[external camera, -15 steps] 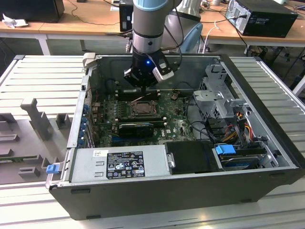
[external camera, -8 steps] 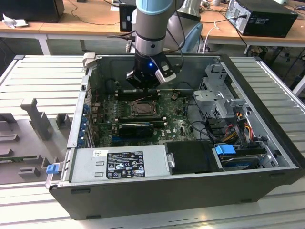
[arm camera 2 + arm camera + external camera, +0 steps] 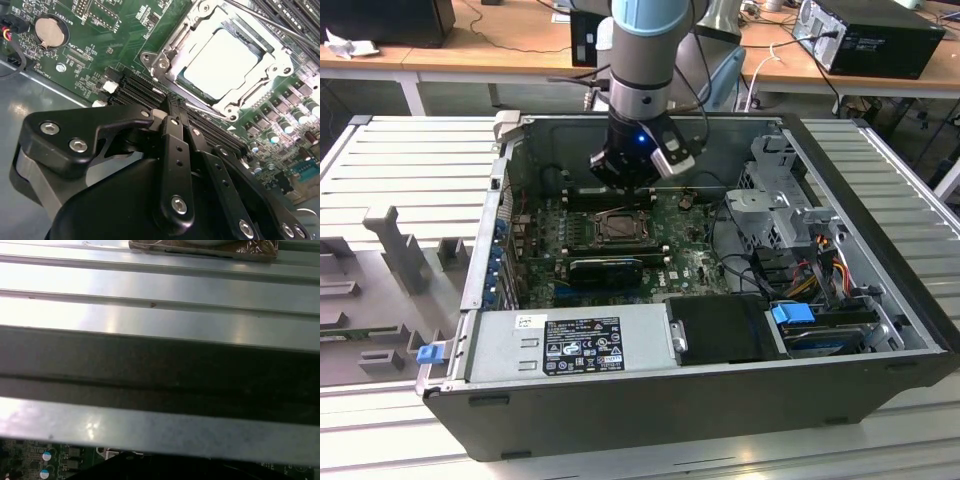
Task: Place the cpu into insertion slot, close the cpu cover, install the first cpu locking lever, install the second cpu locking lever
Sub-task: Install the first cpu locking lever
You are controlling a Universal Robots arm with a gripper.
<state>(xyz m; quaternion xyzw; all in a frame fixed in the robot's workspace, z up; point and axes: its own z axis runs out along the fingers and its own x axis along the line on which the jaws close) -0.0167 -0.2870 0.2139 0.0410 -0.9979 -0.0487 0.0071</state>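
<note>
With the cpu [image 3: 222, 62] seated under its cover [image 3: 220, 60], the closed, empty fingers [image 3: 172, 117] hang near and could scrape the board.

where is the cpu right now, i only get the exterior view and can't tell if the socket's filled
observer: in the second wrist view the cpu sits in the insertion slot, pale face up.
operator: cover down or up
observer: down. The cpu cover lies flat, framing the chip in its window.
operator: and the gripper
observer: the gripper hangs just off the cover's edge, over the black memory slots.
</note>
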